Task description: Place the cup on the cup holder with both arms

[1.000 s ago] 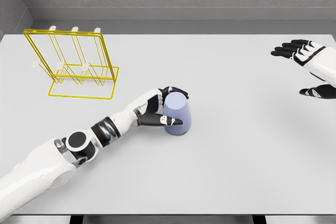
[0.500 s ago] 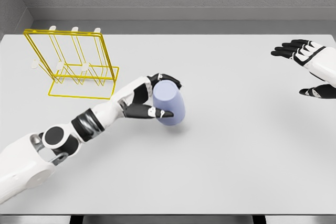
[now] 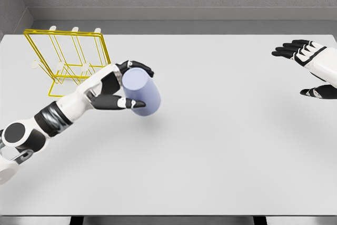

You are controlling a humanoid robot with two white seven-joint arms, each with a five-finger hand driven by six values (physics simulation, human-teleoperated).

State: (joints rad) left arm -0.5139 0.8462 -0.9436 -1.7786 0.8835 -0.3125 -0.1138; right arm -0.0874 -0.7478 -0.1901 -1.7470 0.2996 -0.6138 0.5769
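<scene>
Pale lavender cup [image 3: 141, 91] held tilted, closed base turned up and toward the camera, open mouth facing down and to the right. Lifted off the white table [image 3: 221, 146], to judge by the soft shadow just below and right of it. Clamped in the left hand [image 3: 117, 89]: dark fingers [image 3: 138, 67] curled over the upper rim of the base, thumb pressed along the lower side, cup body sticking out to the right of the palm. Hard to tell from this angle how far the fingers wrap round the far side.

Just left of the cup and hand, yellow wire cup holder [image 3: 69, 62], standing upright on the table near the back left corner, frame leaning slightly, white-tipped pegs along the top rail and lower down. Near the holder's right edge, but apart from it; none of the pegs touched.

Left arm entering from the lower left, white forearm with a dark wrist band, stretched diagonally up toward the holder.

Far across the table, at the right edge, right hand [image 3: 305, 54] raised above the surface, dark fingers spread and relaxed, pointing left, holding nothing. Below it, another dark-tipped part of that hand or arm showing at the picture's edge, well apart from the cup.

Grey wall behind the table.
</scene>
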